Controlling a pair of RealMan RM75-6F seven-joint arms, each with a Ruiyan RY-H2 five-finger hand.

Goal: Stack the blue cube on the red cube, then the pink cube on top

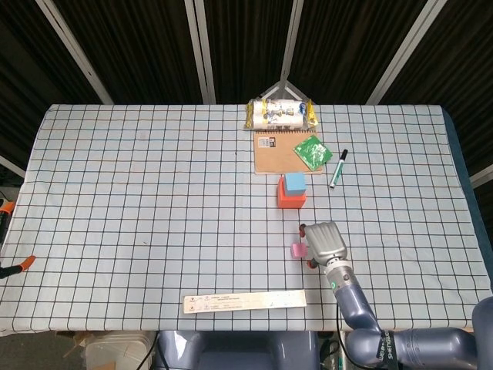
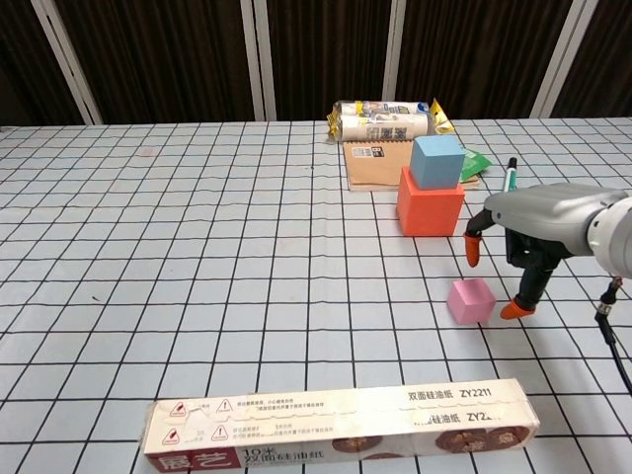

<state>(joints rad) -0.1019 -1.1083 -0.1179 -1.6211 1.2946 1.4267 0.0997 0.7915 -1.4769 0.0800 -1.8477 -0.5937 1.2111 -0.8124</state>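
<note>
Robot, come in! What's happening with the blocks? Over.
Right hand open beside small pink cube. Blue cube sits on red cube. Left hand at far left edge.

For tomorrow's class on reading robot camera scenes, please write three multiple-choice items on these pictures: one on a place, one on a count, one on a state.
1. Where is the blue cube?
A. On the red cube
B. On the notebook
C. Beside the long box

2. How many cubes are on the table?
A. Two
B. Three
C. Four

3. What is the right hand doing?
A. Holding the pink cube in the air
B. Resting on the marker
C. Open beside the pink cube, fingers apart

Answers:
1. A: the blue cube sits on top of the red cube.
2. B: blue, red and the pink cube.
3. C: the right hand has its fingertips spread near the pink cube, which lies on the table.
</note>
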